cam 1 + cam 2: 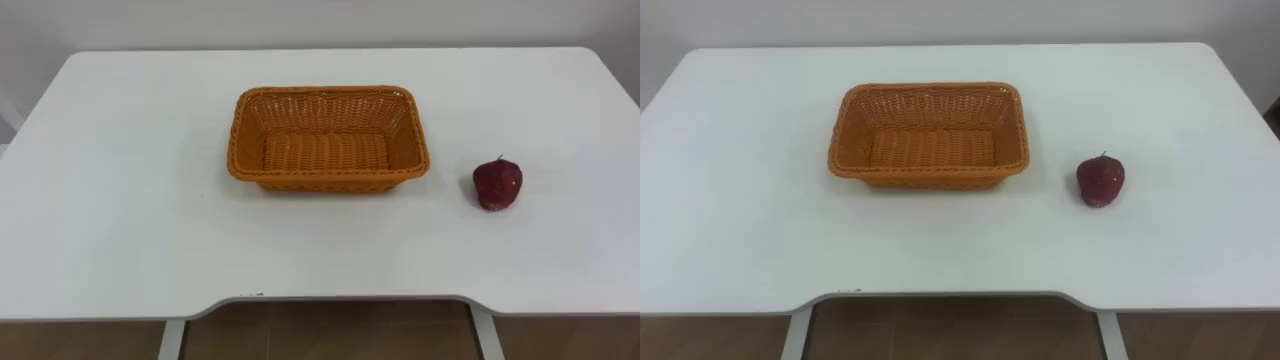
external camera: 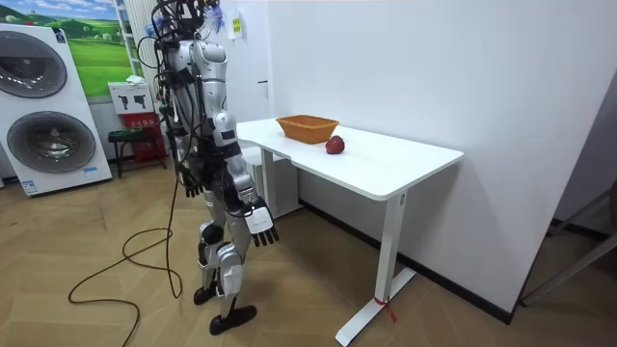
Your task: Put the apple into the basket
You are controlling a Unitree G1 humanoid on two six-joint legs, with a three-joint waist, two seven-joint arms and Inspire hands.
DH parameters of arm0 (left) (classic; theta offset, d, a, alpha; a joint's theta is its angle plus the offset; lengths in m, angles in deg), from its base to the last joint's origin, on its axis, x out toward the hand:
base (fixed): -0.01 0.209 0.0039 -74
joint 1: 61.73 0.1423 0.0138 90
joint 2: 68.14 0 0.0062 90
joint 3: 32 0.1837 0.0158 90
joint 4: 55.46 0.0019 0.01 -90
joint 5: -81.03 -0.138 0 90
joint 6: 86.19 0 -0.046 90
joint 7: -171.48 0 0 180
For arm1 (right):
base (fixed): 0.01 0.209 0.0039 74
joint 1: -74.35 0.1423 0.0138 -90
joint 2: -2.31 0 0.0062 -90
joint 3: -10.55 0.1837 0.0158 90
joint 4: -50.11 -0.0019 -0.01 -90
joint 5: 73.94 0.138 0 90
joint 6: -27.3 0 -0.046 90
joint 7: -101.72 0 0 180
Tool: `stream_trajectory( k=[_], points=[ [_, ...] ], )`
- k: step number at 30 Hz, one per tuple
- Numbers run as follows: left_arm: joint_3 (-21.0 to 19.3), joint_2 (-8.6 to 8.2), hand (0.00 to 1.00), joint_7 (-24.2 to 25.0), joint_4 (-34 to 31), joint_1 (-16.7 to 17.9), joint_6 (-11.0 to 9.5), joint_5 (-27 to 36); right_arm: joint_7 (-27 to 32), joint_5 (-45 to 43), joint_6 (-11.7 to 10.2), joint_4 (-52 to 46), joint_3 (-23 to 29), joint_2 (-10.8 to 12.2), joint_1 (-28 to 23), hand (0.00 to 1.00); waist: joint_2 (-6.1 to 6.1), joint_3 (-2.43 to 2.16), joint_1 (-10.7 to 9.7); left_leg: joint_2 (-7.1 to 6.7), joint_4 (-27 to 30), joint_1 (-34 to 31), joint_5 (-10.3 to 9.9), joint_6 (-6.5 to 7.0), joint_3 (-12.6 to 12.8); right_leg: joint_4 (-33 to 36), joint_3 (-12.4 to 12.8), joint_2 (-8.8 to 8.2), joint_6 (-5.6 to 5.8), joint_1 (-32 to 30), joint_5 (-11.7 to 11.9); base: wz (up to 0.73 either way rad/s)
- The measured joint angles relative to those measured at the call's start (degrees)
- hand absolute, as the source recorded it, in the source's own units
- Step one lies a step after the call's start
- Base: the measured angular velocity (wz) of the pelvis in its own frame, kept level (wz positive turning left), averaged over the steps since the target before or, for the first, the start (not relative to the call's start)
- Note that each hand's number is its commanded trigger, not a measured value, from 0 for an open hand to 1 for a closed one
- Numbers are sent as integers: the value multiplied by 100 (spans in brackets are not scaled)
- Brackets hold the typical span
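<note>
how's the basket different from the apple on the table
The basket is orange, woven and rectangular; the apple is dark red and round. The basket is far larger than the apple. The basket sits mid-table, empty; the apple stands to its right, apart. Both rest on the white table.

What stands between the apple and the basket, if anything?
Nothing visible does. The apple lies on the table to the right of the basket, apart from it, and only bare tabletop lies between them. The apple would probably just have to be lifted over the basket's right-hand wall.
</note>
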Motion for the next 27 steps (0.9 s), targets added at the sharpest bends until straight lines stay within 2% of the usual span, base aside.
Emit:
stream_trajectory(
  k=[11,16,18,21,24,27],
  points=[
    [17,-10,0,-41,-1,-30,73,134,103,259,97,-5,38,6,-9,0,-11,13,-2,0,30,5,0,0,-2,1,12,1,0,19,0,0],
    [0,-10,0,-153,-77,-78,69,181,335,982,134,-32,165,16,-90,0,-15,18,-2,1,55,10,0,0,-9,4,4,0,0,37,-1,0],
    [-69,-22,0,-182,-137,-93,43,249,465,1225,135,-53,363,23,-89,0,-33,16,-7,0,52,16,0,0,-9,10,15,1,1,41,-3,0],
    [-303,-70,0,-264,-195,-32,-29,357,843,1934,133,-115,1066,28,-103,0,-13,26,-51,-6,41,100,-5,6,6,4,25,-4,12,115,-16,-1],
    [-381,-73,0,-352,-256,64,-59,539,1406,2804,105,-631,1576,26,-123,0,-20,14,-186,-8,41,100,-10,10,6,13,28,-3,17,115,-27,0],
    [-442,-61,0,-524,-221,74,-124,615,1931,3387,-63,-1123,2017,24,-85,0,-36,3,-273,-11,48,101,-10,10,5,24,23,-6,17,119,-28,0]
  ],
)
